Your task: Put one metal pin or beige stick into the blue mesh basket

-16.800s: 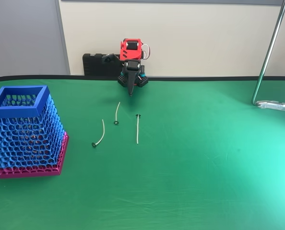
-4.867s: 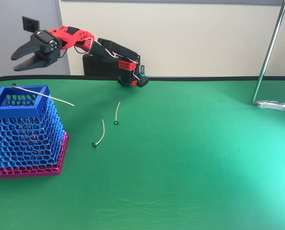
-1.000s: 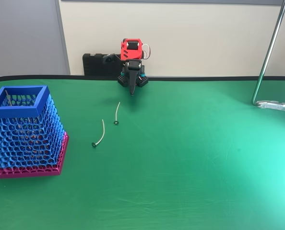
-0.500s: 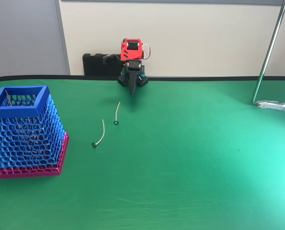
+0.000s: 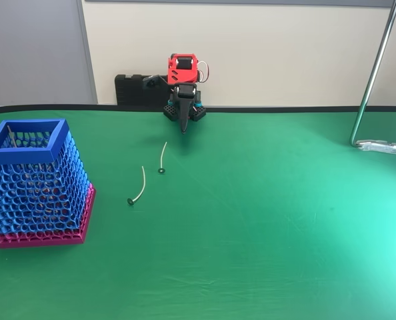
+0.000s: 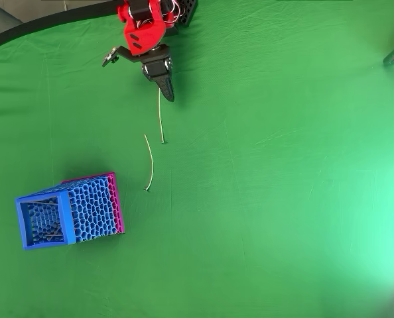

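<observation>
The blue mesh basket (image 5: pixel 26 154) (image 6: pixel 43 199) stands on its magenta base at the table's left. A thin beige stick (image 5: pixel 10 135) leans inside it against the far rim; in the overhead view a thin dark line (image 6: pixel 51 234) lies at its bottom. My gripper (image 5: pixel 183 125) (image 6: pixel 166 91) hangs folded at the arm's base by the table's far edge. It is shut, holds nothing and points down at the cloth.
Two curved pale pins with dark heads (image 5: pixel 163 157) (image 5: pixel 139 187) lie on the green cloth between arm and basket, also in the overhead view (image 6: pixel 160 119) (image 6: pixel 149 164). A metal pole (image 5: pixel 373 73) with a clamp stands at the far right. A black box (image 5: pixel 131 89) sits behind the arm.
Nothing has moved in the last second. Earlier the open gripper was above the basket with the stick lying across its rim; since then the arm folded back and the stick went inside.
</observation>
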### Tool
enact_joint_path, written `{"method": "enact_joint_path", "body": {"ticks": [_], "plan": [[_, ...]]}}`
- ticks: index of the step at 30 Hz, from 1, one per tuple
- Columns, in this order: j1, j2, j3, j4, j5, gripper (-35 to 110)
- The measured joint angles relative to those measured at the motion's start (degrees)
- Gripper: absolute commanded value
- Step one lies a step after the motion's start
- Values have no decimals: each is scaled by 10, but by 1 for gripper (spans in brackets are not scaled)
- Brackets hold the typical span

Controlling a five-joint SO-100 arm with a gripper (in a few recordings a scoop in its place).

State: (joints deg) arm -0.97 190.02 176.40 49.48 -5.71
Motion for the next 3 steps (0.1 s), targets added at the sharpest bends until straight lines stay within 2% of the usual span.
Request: {"method": "enact_joint_path", "body": {"ticks": [3], "plan": [[0,0,0,0,0,1]]}}
